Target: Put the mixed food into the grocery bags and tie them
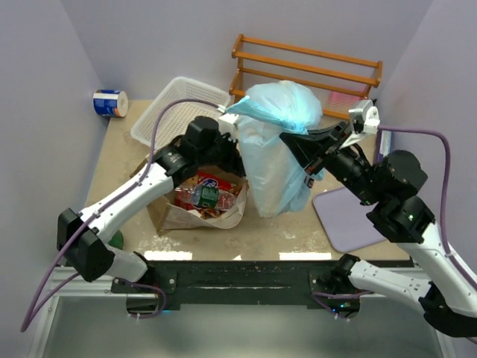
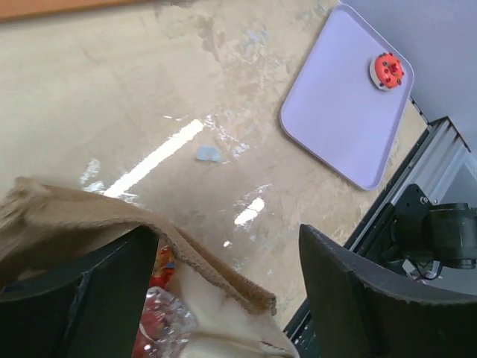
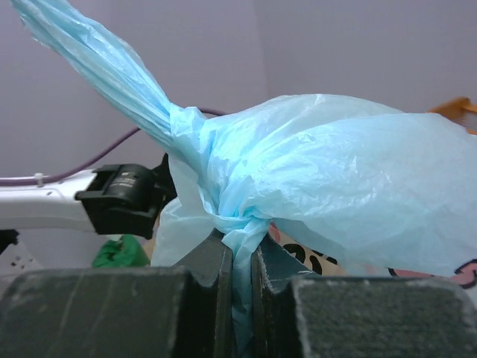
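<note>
The light blue plastic bag (image 1: 276, 156) hangs in the air over mid-table, its top twisted into a knot (image 3: 238, 220) with a loose tail (image 1: 242, 109) pointing left. My right gripper (image 3: 242, 276) is shut on the twisted plastic just under the knot (image 1: 292, 140). The brown paper bag (image 1: 195, 212) lies open to its left, holding mixed food: a red packet (image 1: 218, 181) and a clear green-labelled bottle (image 1: 206, 195). My left gripper (image 2: 223, 298) is open, jaws wide apart, with the paper bag's rim (image 2: 201, 265) between them and untouched. In the top view it (image 1: 229, 133) sits by the blue bag's left side.
A white mesh basket (image 1: 179, 104) and a blue-and-white can (image 1: 110, 102) sit at the back left. A wooden rack (image 1: 305, 67) stands behind the bags. A lilac tray (image 2: 346, 97) carrying a small red round thing (image 2: 388, 71) lies at the right. A green thing (image 1: 117, 239) is near the left base.
</note>
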